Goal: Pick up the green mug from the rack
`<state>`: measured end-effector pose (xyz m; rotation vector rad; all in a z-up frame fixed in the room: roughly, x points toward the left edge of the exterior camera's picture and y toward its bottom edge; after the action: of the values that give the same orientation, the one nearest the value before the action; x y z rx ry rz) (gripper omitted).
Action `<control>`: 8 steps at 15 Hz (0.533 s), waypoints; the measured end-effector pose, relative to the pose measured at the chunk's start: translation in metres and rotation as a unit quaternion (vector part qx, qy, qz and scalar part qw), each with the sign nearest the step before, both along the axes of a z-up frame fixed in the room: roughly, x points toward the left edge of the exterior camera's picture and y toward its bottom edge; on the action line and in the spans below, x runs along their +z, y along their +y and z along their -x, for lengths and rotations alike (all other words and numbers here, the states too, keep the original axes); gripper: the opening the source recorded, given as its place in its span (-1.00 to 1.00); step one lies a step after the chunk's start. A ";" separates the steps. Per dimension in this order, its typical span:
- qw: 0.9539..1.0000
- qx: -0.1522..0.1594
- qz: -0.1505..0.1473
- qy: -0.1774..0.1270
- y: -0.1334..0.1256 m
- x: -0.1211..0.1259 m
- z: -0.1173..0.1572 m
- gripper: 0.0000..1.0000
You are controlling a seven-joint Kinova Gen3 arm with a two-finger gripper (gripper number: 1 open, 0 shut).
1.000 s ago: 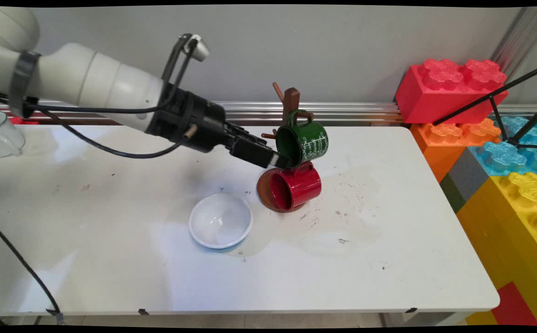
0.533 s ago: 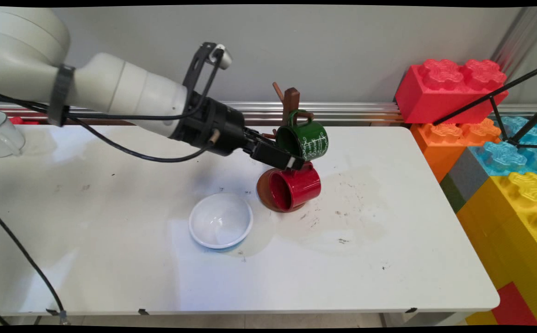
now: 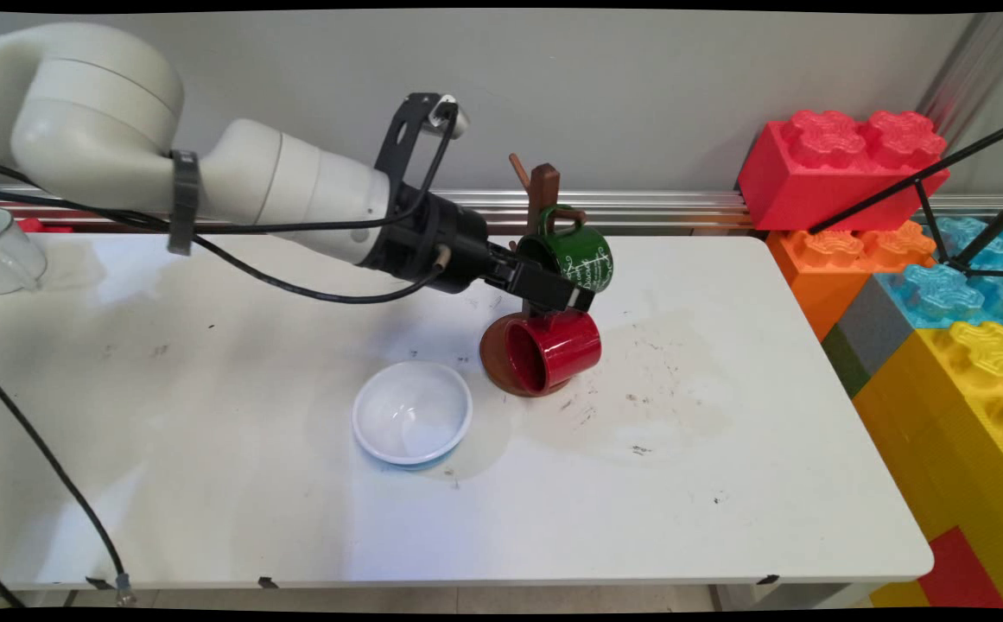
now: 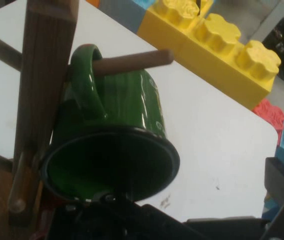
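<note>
Right now the hand point(image 3: 563, 294) is pressing at the rim of the green mug point(image 3: 581, 257), which is hanging by its handle on a peg of the wooden mug tree point(image 3: 543, 186) (whether the hand is spread or pinching, I cannot tell). At six o'clock below it a red mug point(image 3: 553, 350) is hanging, and a white bowl point(image 3: 412, 413) is sitting on the surface point(image 3: 726, 484) toward seven o'clock.
</note>
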<state>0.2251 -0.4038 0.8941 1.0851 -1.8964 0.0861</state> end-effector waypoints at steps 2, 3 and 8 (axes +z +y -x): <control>1.000 0.005 -0.001 0.004 -0.002 -0.002 0.003 1.00; 1.000 0.007 -0.001 0.006 -0.003 -0.002 0.005 1.00; 1.000 0.018 -0.004 0.015 -0.005 -0.005 0.012 1.00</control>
<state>0.2132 -0.4092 0.8894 1.1199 -1.8512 0.0827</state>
